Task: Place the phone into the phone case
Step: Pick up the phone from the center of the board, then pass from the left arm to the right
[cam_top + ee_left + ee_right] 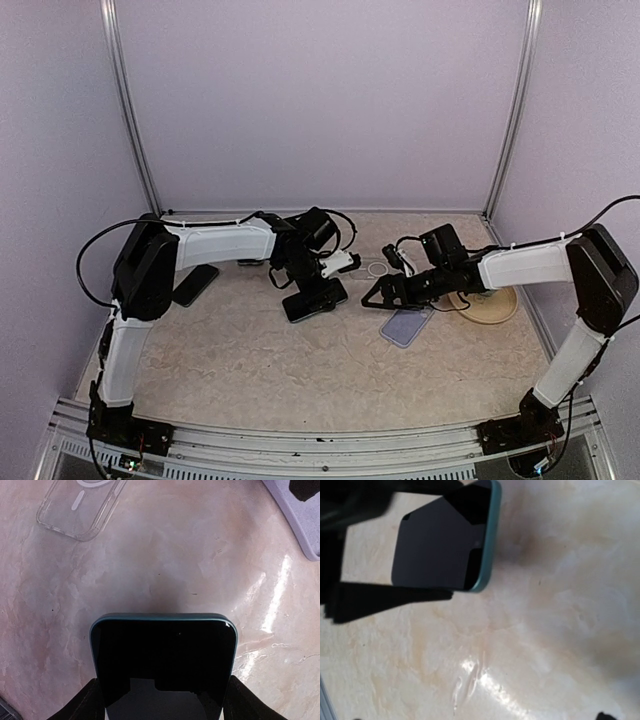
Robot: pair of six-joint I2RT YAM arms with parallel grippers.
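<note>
Left wrist view, nearest first: the left gripper (162, 692) has its black fingers (82, 705) clamped on the long sides of the phone (162, 665). The phone is a glossy black slab with rounded corners and a teal rim, held low over the marbled, slightly shiny table (165, 565). Farther off at eleven o'clock lies the clear case (80, 505), thin and transparent with a white ring on its back. At one o'clock is the lavender case (297, 522), matte and soft-looking.

The step looks like carrying the phone; where to, and if to a case, which one, I cannot tell. What it needs next depends on that.

In the top view the right gripper (379, 293) stands wide and empty at eleven o'clock of the lavender case.
</note>
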